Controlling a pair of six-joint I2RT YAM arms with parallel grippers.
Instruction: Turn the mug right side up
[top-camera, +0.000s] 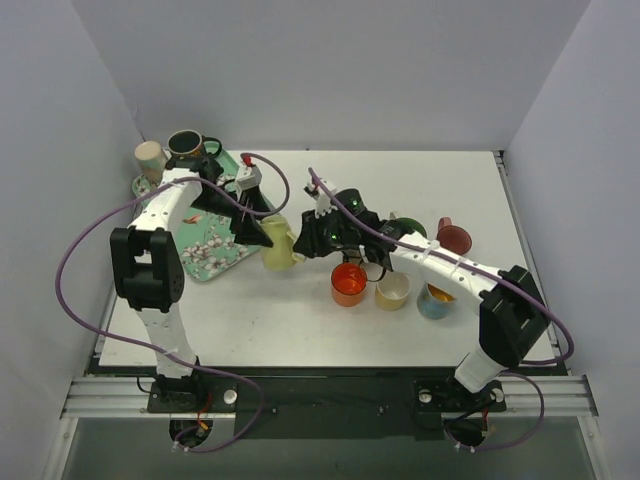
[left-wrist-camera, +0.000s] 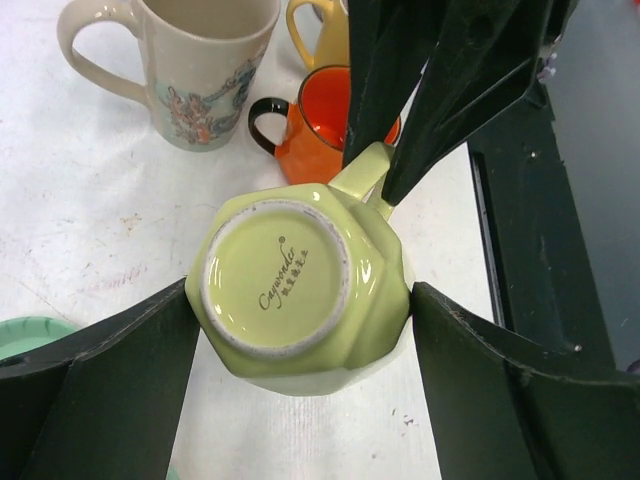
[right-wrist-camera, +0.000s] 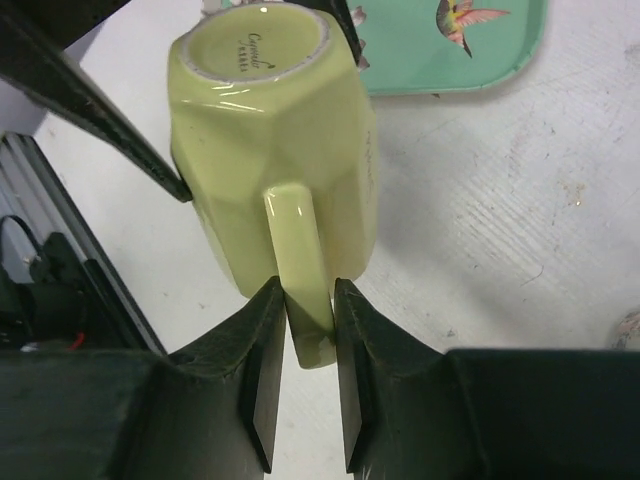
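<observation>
Just right of the tray (top-camera: 205, 262), mid-table (top-camera: 430, 190), the mug (right-wrist-camera: 270, 120) is caught between both grippers. It is not righted yet: its stamped base faces up toward the left wrist camera, so the mouth points down or away.

Right gripper (right-wrist-camera: 308, 300) is closed on the handle (right-wrist-camera: 300, 250), with both jaws pressed flat on its sides. Left gripper (left-wrist-camera: 300, 300) is spread wide around the body, and each fingertip meets a side wall. That reads as a hold, though how firm it is can't be judged.

Progress, as a judgement: the grasp is done and the flip itself is not. What's left is to rotate the mug until the mouth faces up, set it down and let go. One gripper probably has to let go first.

Hard to tell:
- How high the rim is lifted off the table. The top view hides the mug's lower part behind the grippers, and neither wrist view shows the rim.
- How far the mug is tilted. The right wrist view suggests a lean, not a clean upside-down stance.
- The mug's inside isn't seen at all.

An orange mug (left-wrist-camera: 320, 135) and a cream mug (left-wrist-camera: 205, 70) stand upright beyond it, apart from it, and the cream one is cut off at the top of the left wrist view.
</observation>
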